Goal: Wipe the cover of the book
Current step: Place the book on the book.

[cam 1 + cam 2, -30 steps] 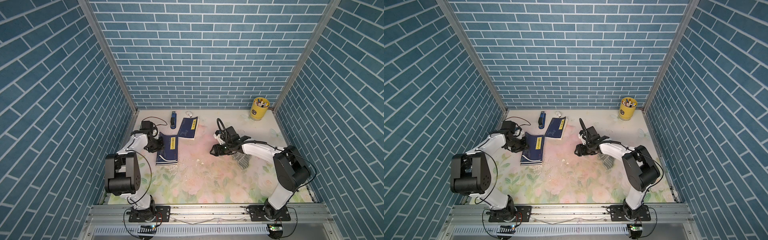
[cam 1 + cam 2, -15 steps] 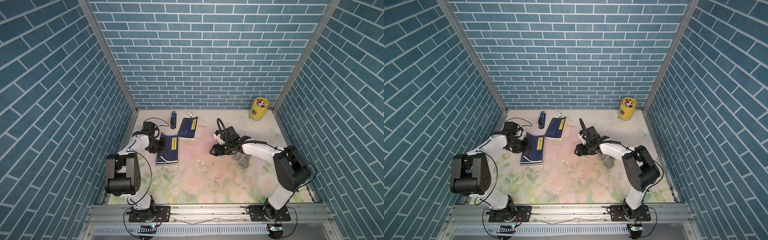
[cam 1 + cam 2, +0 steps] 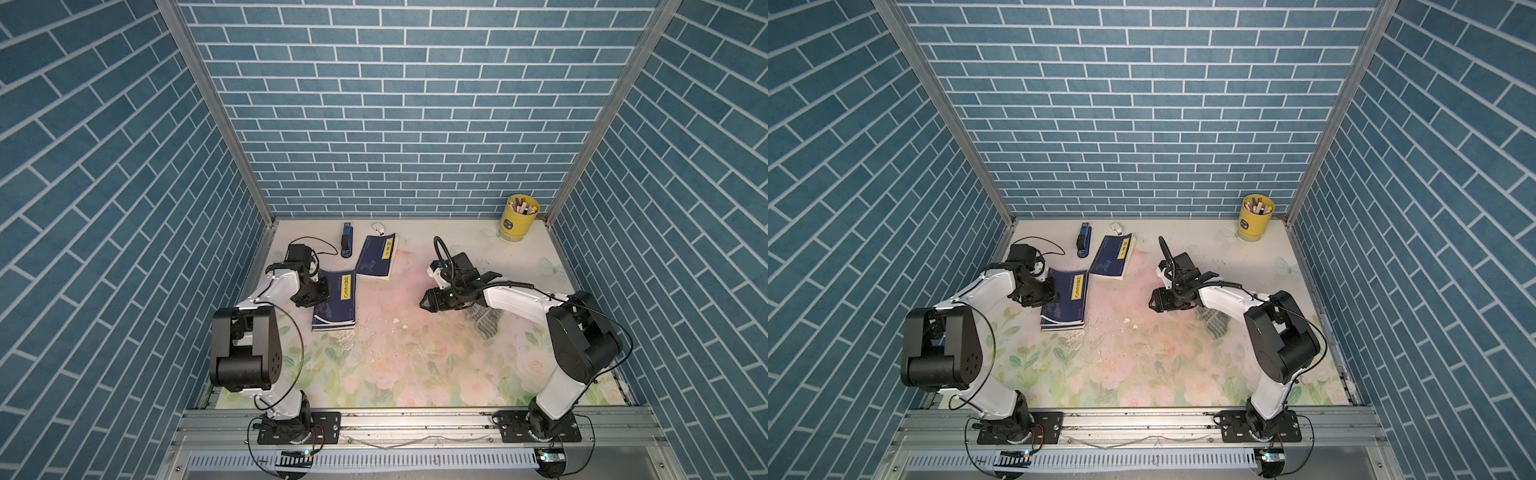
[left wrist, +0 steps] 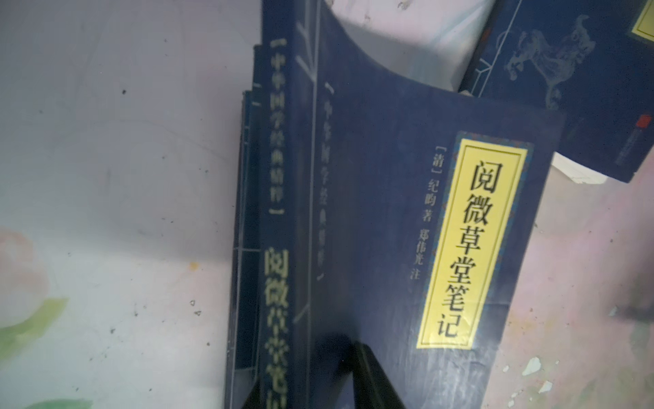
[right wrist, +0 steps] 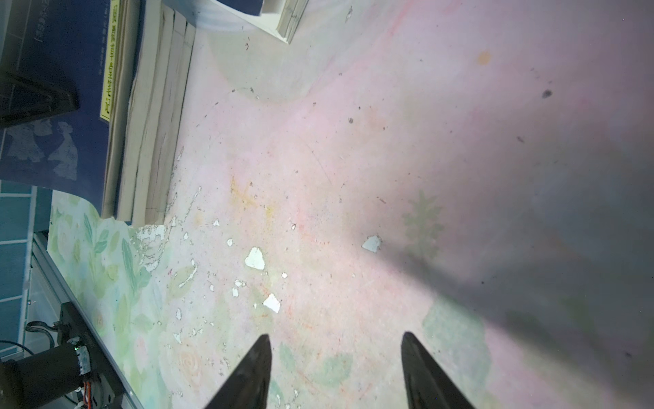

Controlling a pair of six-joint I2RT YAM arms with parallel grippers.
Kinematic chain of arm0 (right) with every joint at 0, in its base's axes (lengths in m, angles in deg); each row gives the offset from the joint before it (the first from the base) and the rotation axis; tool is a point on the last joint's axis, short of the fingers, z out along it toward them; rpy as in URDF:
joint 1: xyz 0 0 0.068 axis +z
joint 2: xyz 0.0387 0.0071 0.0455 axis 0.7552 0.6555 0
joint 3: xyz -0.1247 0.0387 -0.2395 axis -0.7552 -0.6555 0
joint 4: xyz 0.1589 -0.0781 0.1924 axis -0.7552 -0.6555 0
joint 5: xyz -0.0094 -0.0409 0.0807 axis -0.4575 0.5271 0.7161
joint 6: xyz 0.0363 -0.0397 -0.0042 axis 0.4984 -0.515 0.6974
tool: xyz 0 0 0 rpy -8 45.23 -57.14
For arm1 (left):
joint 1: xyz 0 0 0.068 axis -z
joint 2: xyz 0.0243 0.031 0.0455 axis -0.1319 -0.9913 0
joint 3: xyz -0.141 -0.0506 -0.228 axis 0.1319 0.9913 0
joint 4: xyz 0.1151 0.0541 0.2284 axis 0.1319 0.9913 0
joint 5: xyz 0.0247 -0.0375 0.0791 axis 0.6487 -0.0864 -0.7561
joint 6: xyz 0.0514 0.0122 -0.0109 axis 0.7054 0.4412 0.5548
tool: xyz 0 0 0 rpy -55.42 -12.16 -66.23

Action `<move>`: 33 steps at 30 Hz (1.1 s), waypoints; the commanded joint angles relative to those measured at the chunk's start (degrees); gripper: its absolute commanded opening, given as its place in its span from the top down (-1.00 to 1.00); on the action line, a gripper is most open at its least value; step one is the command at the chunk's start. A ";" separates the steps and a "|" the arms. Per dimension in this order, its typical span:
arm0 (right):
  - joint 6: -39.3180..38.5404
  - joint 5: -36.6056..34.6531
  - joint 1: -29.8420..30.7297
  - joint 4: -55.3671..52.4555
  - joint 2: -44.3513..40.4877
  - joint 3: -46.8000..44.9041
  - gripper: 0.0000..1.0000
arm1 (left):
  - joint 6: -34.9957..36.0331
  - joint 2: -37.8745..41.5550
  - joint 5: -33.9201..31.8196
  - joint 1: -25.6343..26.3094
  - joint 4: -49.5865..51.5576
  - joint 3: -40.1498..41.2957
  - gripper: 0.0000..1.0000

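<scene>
The book is dark blue with a yellow title label and lies with its spine edge raised at the table's left, on top of a small stack of like volumes. My left gripper is at its spine edge. In the left wrist view its fingers stand parted, one black finger over the cover and the other down by the spine. My right gripper hovers open and empty over bare table. A grey striped cloth lies under the right forearm.
A second blue book lies behind the first, touching its corner. A blue stapler and a small white object sit at the back, with a yellow pen cup at the back right. White flakes dot the table's middle.
The left gripper's jaws have parted at the book's spine edge, where they were closed a second ago. The right arm has not moved.
</scene>
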 commanded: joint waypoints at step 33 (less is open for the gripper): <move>-2.71 0.24 -0.22 -1.48 -1.23 -0.49 -0.18 | 1.34 -3.57 -8.94 0.15 -2.00 -3.57 -0.12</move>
